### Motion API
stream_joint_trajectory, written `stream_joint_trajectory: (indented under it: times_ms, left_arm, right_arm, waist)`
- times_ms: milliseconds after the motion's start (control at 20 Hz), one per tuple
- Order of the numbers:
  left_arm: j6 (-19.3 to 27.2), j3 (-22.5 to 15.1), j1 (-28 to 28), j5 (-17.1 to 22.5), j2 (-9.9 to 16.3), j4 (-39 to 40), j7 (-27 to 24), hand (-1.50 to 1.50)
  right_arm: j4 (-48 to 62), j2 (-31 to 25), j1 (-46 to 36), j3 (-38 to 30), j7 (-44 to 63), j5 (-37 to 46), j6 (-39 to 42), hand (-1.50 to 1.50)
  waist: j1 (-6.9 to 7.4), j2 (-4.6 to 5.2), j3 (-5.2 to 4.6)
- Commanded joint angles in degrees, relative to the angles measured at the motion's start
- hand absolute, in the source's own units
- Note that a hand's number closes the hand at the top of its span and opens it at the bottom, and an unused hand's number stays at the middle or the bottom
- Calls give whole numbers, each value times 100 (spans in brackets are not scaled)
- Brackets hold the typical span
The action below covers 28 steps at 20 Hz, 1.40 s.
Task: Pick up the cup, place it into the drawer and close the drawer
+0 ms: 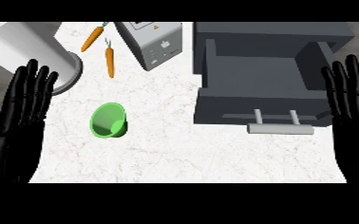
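cup [108,120]: on counter [175,156], left half, upright
drawer [259,90]: open, right edge
left hand [24,109]: fingers spread
right hand [345,92]: fingers spread

Left hand [24,104] and right hand [345,92] open, fingers up, at opposite edges.

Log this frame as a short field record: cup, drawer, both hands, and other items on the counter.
cup: green cup, on the counter, left of the drawer, untouched
drawer: dark grey drawer, pulled open, nothing visible inside; grey handle faces the robot
left hand: left hand, open, fingers up, at the left edge
right hand: right hand, open, fingers up, at the right edge
other items: two carrots, a grey appliance, a metal cylinder far left
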Motion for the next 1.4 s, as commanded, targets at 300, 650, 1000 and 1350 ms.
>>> stream_joint_trajectory:
  times_ms: [300, 650, 1000, 1350]
  left_arm:
    - [-1937, 87, 211, 2771, 469, 839, 72, -150]
    - [-3115, 1027, -430, 4005, 1301, 2397, 69, -150]
    - [-3125, 874, -1071, 2549, 979, 3949, -726, -150]
    - [-3309, 946, -1510, 1695, 981, 5533, -1741, -150]
  right_arm:
    - [96, -181, 110, 427, 400, -204, 523, -150]
    - [465, -329, -532, 94, 706, -578, 706, -150]
    - [1082, -300, -991, -12, 488, -428, 777, -150]
    - [1295, -459, -1404, -396, 538, -639, 893, -150]
  waist:
    - [-142, 201, 79]
    - [-108, 148, 101]
    - [-121, 147, 102]
    - [-130, 150, 101]
